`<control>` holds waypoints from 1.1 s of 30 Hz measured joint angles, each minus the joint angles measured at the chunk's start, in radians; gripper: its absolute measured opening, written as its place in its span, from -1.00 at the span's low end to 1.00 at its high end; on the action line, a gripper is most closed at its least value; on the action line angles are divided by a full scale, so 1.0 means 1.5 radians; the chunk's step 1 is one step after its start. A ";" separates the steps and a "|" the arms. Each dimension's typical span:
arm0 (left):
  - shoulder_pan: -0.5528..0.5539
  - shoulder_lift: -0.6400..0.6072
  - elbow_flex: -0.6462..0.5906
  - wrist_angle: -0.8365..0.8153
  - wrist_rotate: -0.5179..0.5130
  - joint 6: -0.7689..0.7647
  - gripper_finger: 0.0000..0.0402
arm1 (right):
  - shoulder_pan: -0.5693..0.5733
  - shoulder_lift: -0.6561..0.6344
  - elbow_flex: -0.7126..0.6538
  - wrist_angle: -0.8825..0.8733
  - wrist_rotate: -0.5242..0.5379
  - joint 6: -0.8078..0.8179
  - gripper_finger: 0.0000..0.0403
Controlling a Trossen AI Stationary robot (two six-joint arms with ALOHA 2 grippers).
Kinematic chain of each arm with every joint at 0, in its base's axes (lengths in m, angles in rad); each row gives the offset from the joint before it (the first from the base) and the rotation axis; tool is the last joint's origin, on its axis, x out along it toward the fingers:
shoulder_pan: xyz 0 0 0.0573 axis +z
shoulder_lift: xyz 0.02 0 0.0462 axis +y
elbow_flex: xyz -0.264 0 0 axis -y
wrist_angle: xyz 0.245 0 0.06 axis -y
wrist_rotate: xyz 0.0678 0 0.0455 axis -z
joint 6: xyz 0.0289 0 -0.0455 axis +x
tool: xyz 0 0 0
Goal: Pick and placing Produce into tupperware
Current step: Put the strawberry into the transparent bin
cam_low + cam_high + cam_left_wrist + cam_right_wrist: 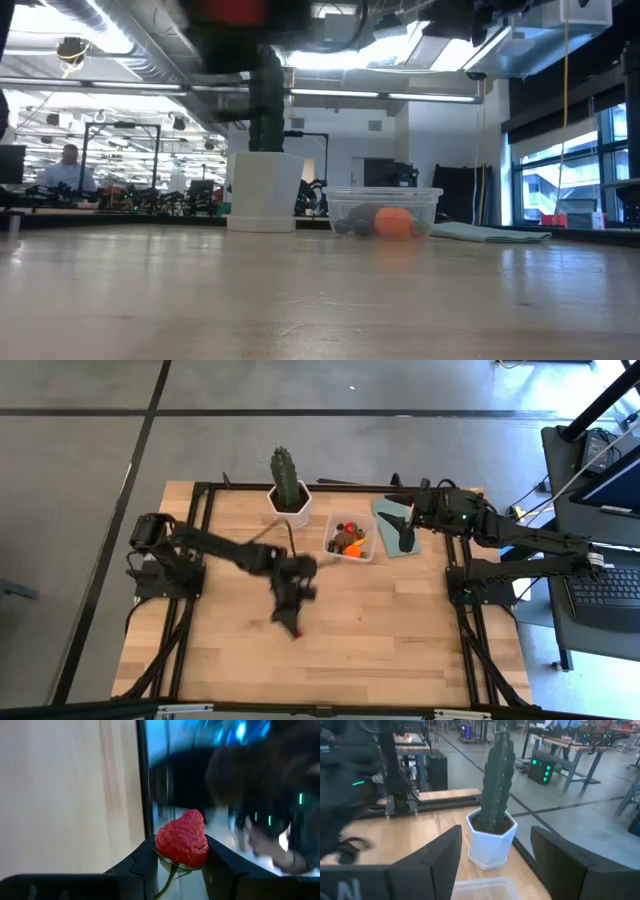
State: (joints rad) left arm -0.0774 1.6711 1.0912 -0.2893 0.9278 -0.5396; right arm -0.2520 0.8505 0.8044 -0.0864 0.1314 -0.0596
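My left fingers (142,865) clamped on one red strawberry (182,840), held over the table (400,640), apart from the tupperware (352,538); tupperware holds assorted produce, beside the cactus (286,478); my right gripper (492,857) spread wide, empty, above the blue-grey cloth (385,510).

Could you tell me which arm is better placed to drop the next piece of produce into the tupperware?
The left. Its tool is shut on a red strawberry and is raised over mid-table, a short way from the tupperware. The right tool is open and empty, over the blue-grey cloth beside the container.
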 joint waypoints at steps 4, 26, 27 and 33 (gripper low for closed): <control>0.087 0.000 0.001 0.221 -0.093 -0.005 -0.38 | 0.000 0.000 0.021 0.000 0.000 -0.004 0.19; 0.203 0.074 0.087 0.375 -0.676 0.175 -0.40 | 0.000 0.000 0.042 -0.005 0.000 -0.036 0.19; 0.206 0.088 0.113 0.349 -0.676 0.175 -0.42 | 0.000 0.000 0.042 -0.006 0.000 -0.036 0.19; 0.224 0.197 0.289 0.116 -0.659 0.174 -0.42 | 0.000 0.000 0.042 -0.013 0.000 -0.033 0.19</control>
State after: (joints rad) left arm 0.2592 1.9667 1.5245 -0.1157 -0.0605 -0.2783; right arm -0.2523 0.8505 0.8680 -0.1053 0.1316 -0.1085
